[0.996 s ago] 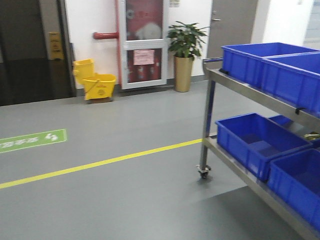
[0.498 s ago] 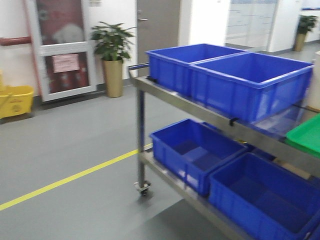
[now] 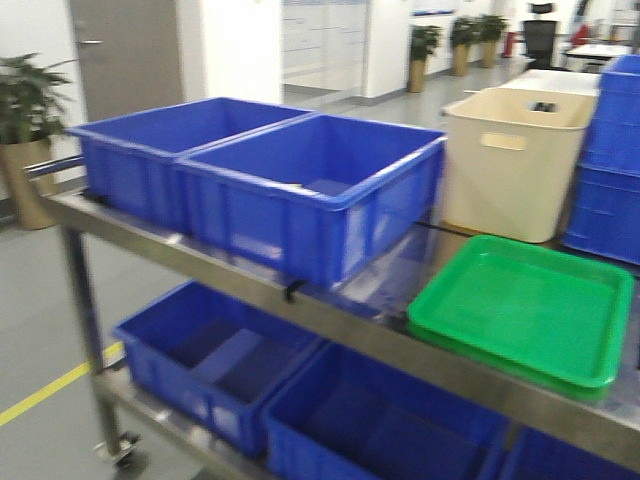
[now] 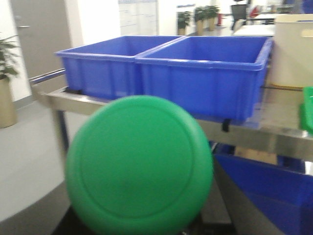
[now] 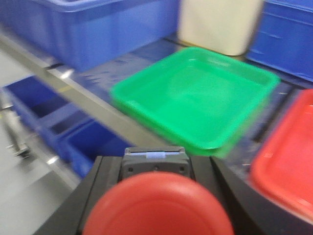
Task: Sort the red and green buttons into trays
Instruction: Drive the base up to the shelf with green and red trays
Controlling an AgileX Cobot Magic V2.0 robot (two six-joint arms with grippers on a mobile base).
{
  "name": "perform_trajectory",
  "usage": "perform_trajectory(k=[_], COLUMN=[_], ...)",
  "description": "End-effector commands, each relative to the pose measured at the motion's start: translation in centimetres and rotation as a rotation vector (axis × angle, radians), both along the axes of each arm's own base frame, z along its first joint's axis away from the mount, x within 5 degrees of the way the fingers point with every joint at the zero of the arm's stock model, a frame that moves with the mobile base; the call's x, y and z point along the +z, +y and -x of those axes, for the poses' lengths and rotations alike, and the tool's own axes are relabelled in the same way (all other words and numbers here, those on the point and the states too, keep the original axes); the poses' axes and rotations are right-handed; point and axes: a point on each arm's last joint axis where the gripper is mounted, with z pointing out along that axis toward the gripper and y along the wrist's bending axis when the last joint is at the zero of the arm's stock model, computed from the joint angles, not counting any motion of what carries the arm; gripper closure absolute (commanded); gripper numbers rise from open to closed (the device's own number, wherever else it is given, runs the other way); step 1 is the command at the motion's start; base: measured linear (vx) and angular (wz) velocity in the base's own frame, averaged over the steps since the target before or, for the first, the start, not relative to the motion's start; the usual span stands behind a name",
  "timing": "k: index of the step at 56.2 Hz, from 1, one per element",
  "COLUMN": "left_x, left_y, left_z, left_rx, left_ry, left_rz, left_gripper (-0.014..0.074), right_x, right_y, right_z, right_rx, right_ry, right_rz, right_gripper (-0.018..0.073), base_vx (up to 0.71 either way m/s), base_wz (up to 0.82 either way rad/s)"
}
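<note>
In the left wrist view a green button [image 4: 139, 164] with a round domed cap fills the lower middle, held in my left gripper [image 4: 142, 205], whose dark fingers [image 4: 222, 205] show at its sides. In the right wrist view my right gripper [image 5: 155, 171] is shut on a red button [image 5: 159, 208]; its dark body sits between the fingers [image 5: 93, 196]. The green tray [image 3: 520, 310] lies on the cart's top shelf, also seen in the right wrist view [image 5: 195, 98]. The red tray [image 5: 288, 152] lies right of it, partly cut off.
A steel wheeled cart [image 3: 330, 325] carries two deep blue crates [image 3: 300, 190] on top and more blue crates [image 3: 215, 360] below. A cream bin [image 3: 515, 160] and stacked blue crates [image 3: 610, 170] stand behind the green tray. A potted plant [image 3: 25, 120] is far left.
The front view has swung right: the cart moved from the right edge to the centre and nearer. The green tray, cream bin and stacked crates have come into view.
</note>
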Motion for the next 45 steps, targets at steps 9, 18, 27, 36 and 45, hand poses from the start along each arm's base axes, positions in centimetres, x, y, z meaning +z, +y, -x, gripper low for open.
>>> perform_trajectory(k=[9,18,27,36,45], left_x=[1.88,1.88,1.88,1.88,1.88], left_y=[-0.06,-0.06,-0.06,-0.06,-0.06], left_z=[0.08,0.08,0.08,0.08,0.08], left_rx=[-0.007,-0.007,-0.007,-0.007,-0.007], left_ry=[-0.112,-0.112,-0.112,-0.112,-0.112], left_rz=[0.028,0.028,0.028,0.028,0.028], left_gripper=[0.0594,0.0594,0.0594,0.0594,0.0594], right_x=[1.69,1.69,1.69,1.69,1.69], right_y=[0.17,0.17,0.17,0.17,0.17], right_z=[0.03,0.03,0.03,0.03,0.03], right_rx=[0.029,0.029,0.029,0.029,0.029], right_ry=[-0.112,-0.112,-0.112,-0.112,-0.112], right_rz=[0.012,0.012,0.012,0.012,0.012], right_gripper=[0.0568,0.0568,0.0568,0.0568,0.0568], base_vx=[0.34,0.31,0.28,0.25,0.22], base_wz=[-0.62,-0.62,-0.62,-0.55,-0.39])
